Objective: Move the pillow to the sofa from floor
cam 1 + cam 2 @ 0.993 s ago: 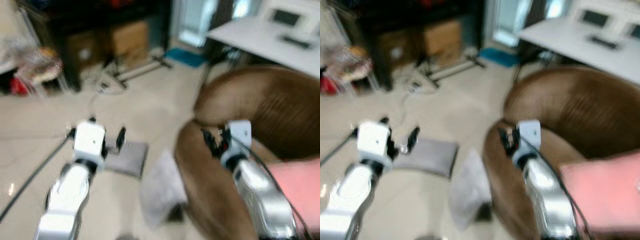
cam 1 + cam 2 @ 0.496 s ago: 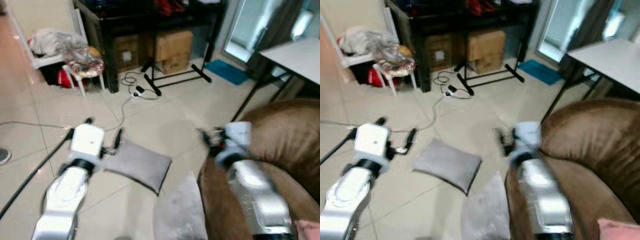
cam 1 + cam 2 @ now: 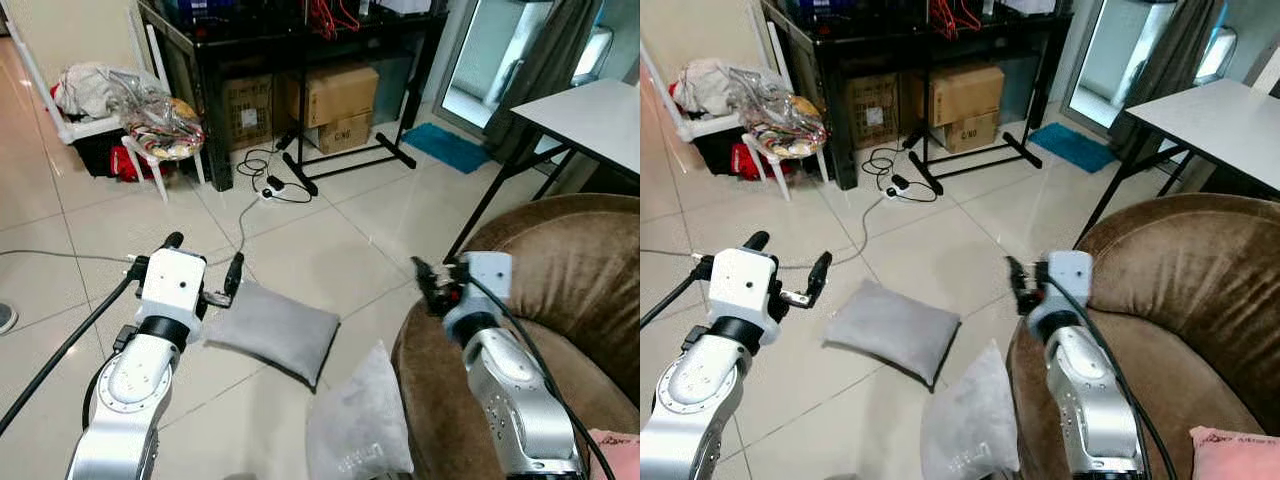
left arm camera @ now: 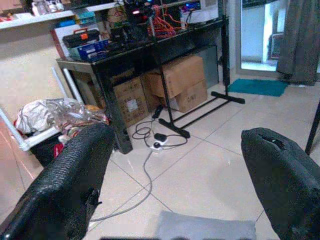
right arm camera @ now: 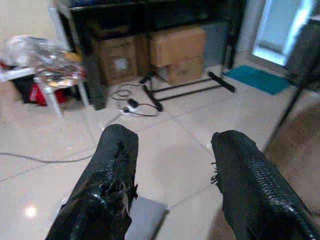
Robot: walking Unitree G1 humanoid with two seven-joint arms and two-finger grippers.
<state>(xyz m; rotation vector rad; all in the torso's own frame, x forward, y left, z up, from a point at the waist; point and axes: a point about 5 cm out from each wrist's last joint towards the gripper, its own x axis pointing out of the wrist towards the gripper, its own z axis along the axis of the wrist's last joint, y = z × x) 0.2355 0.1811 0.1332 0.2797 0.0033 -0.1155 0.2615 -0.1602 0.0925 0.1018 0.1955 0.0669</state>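
Just ahead of and below the left hand (image 3: pixel 205 270), the grey pillow (image 3: pixel 272 330) lies flat on the tiled floor (image 3: pixel 330 225). We read its long axis as running from that hand's side across toward the right hand and slightly back toward the robot. Its nearest corner sits almost under the left hand's right finger. The left hand is held above the floor with its two black fingers spread wide and nothing between them. The left wrist view shows the pillow's top edge (image 4: pixel 205 231) low between the fingers (image 4: pixel 65 185).

The right hand (image 3: pixel 1025 285) is also spread and empty, and it hovers at the edge of the brown sofa (image 3: pixel 1170 300). From this hand the pillow lies to its left and below, farther off than from the left hand. The right wrist view catches one pillow corner (image 5: pixel 145 217) between its fingers (image 5: pixel 107 190).

A second, paler cushion (image 3: pixel 360 430) leans against the sofa's base, closer to the robot than either hand. It could also be the target, though we take the flat grey one as the task's pillow.

Judgement: the left hand is the nearer one. It needs to drop and reach slightly forward. The sofa lies to the right of the pillow, so the carry goes across the body toward the right hand's side.
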